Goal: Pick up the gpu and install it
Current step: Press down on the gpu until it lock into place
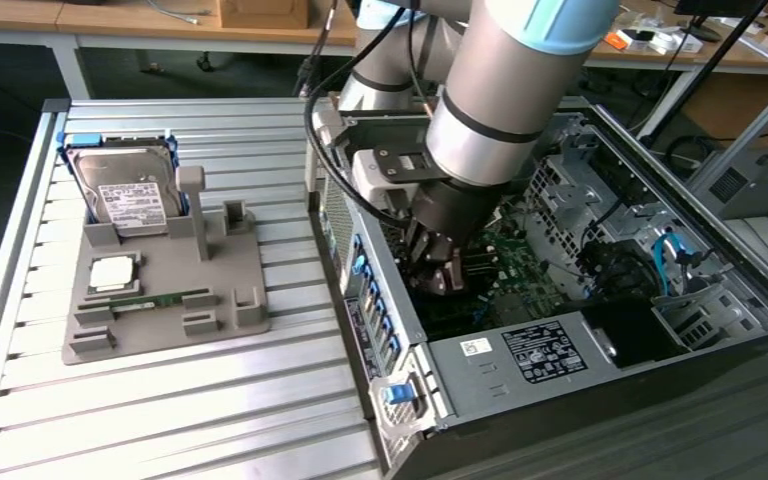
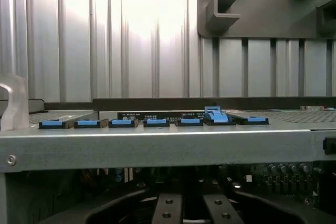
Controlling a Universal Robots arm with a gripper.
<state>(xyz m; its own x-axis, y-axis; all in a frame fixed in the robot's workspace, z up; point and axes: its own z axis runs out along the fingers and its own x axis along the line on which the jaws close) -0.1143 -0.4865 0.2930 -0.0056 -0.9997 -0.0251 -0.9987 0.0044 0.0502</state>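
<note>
Reaching the gripper down inside the computer case, near the motherboard; jaws' state impossible to tell; best going straight and slow.

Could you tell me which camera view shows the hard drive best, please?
The exterior view: the hard drive stands upright in the grey holder on the table, label facing the camera. The wrist view looks across the computer case's edge toward the holder.
</note>
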